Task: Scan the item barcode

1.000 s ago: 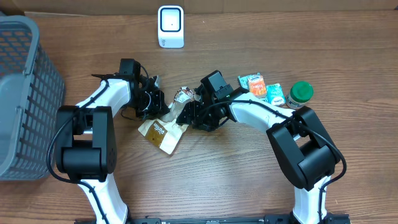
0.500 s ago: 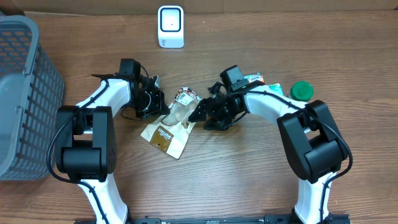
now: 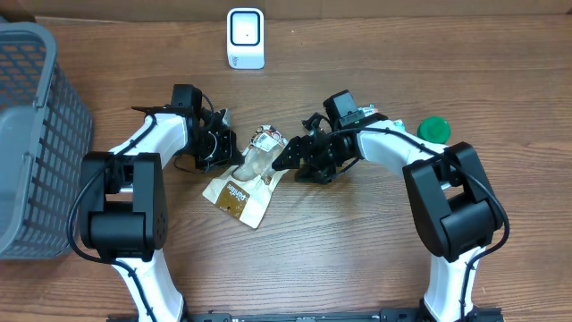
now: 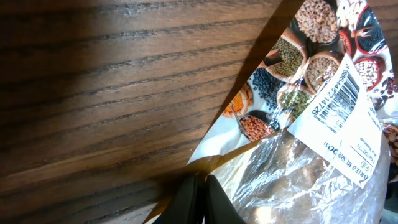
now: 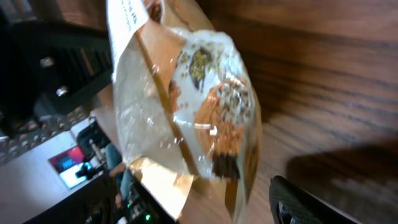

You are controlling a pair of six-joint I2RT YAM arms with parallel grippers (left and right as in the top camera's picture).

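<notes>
Pinching shut low in the left wrist view, the left jaws appear to have the brown seam of the kraft-paper and clear-film snack pouch (image 3: 243, 183) caught between their tips, though the contact itself sits at the frame's edge and is hard to confirm. The right jaws stand spread and hold nothing: two dark fingers show at the bottom of the right wrist view, one on each side, apart from the pouch (image 5: 205, 112). From above they sit just beside its right edge. The pouch lies flat on the brown wooden surface (image 3: 340, 259) between the two arms, slanted, its printed end up towards the grippers. It looks light and limp, the film crinkled and glossy, so it will probably sag or fold if lifted by one corner, and the film may slip. The flat sealed seams look like the safest places to take hold of, one at each end to keep the face taut. The loose pieces inside look crushable, so a grip across the belly is best avoided. Its upper face is printed with small bowls of beans and grains. Stuck over this is a white paper label with a black barcode (image 4: 339, 102), clear of the left jaws. The white boxy scanner (image 3: 245, 38) stands well apart at the far edge, so the label must be carried and turned towards it.
</notes>
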